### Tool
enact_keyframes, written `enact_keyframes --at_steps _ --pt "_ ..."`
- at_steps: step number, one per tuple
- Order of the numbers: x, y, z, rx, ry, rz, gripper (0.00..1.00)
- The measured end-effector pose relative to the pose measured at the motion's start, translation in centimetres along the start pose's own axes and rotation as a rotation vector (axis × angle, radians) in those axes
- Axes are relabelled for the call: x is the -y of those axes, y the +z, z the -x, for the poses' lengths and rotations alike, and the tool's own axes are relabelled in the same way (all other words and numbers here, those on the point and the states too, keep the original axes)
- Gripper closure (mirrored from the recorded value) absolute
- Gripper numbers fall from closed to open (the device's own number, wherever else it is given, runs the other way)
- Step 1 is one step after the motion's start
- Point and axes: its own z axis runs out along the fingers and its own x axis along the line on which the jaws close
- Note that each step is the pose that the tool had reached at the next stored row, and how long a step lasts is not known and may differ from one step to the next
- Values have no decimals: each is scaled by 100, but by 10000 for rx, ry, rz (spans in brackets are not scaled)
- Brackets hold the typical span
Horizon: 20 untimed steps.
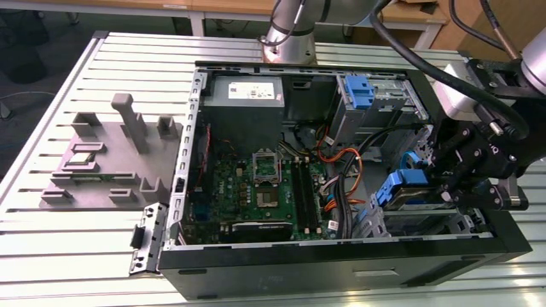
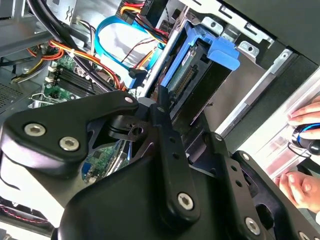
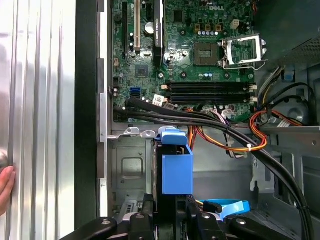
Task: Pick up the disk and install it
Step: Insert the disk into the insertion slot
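In the exterior view, an open computer case (image 1: 341, 268) lies on a slatted metal tabletop (image 1: 51, 256). Inside it are the green motherboard (image 1: 265, 192), a grey power supply (image 1: 247, 93) and a bundle of cables (image 1: 341, 173). A bare blue bracket (image 1: 362, 89) sits in the far drive bay. The black claw (image 1: 452, 185) hangs over the near drive cage (image 1: 426, 224) at the exterior view's right. The disk (image 1: 413, 195), with its blue rails, is there just beside the claw, partly inside the cage. A grey fixture (image 1: 94, 160) stands on the tabletop at the exterior view's left, well apart from the case.

In the second wrist view, the claw (image 2: 190, 117) is closed on the disk (image 2: 197, 75), with one finger (image 2: 165, 130) lying along its side. The disk is tilted, with its blue tab towards the case wall. A person's hand (image 2: 305, 117) rests outside the case.

In the first wrist view, the disk (image 3: 176, 167) is seen from its edge, between the fingers of the claw (image 3: 170, 202), next to the metal cage (image 3: 127, 165). The motherboard (image 3: 185, 60) is beyond it.
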Motion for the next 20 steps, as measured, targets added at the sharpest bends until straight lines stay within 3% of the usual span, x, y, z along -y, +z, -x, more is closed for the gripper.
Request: enact_keyframes --at_steps 9,18,19,20 --pt "8 138 -8 3 0 0 65" --pt "8 144 -8 7 0 0 64" --pt "9 143 -8 4 0 0 58" --pt "8 143 -8 3 -1 0 58"
